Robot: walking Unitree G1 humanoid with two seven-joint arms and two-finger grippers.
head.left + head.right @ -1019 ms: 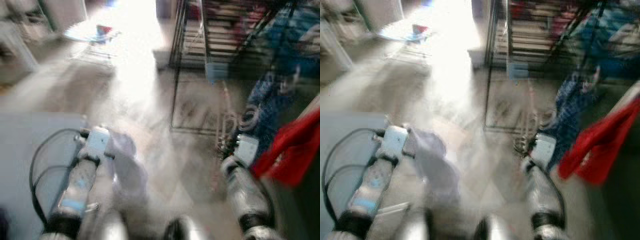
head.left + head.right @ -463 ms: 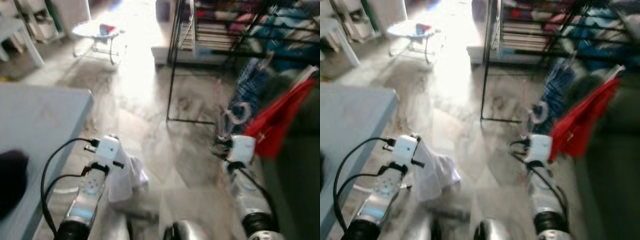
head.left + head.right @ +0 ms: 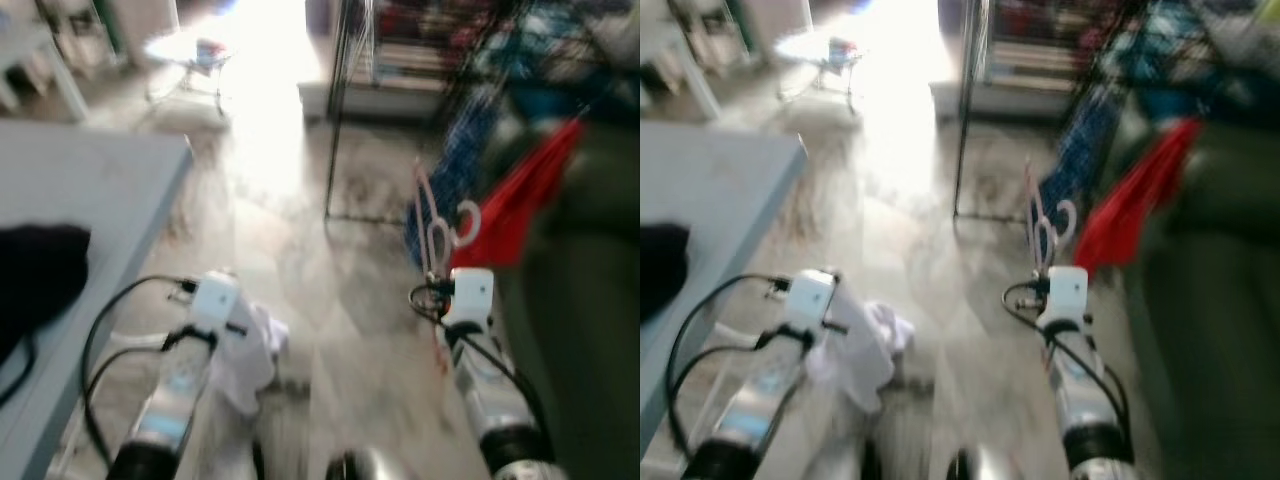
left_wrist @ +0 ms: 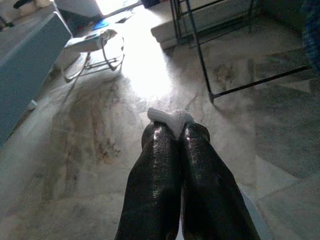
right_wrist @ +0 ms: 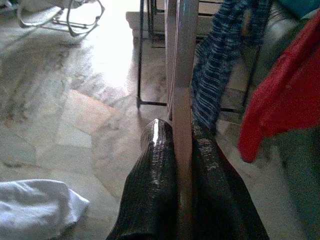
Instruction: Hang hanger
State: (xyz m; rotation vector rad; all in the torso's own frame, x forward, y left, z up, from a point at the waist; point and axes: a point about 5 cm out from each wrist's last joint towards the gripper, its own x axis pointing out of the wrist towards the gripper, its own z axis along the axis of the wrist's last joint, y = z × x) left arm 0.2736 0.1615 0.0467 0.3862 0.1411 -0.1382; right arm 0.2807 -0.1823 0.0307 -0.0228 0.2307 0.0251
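Pink hanger clamped in right tool

Two head cameras look forward and down from above the robot's arms, both blurred; they share the marble floor, a grey table on the left and a black clothes rack ahead. The left wrist camera looks along its closed black fingers, close to them, toward the same floor and rack legs; the right wrist camera looks along its own fingers, facing the rack and a red garment, also seen from the head.
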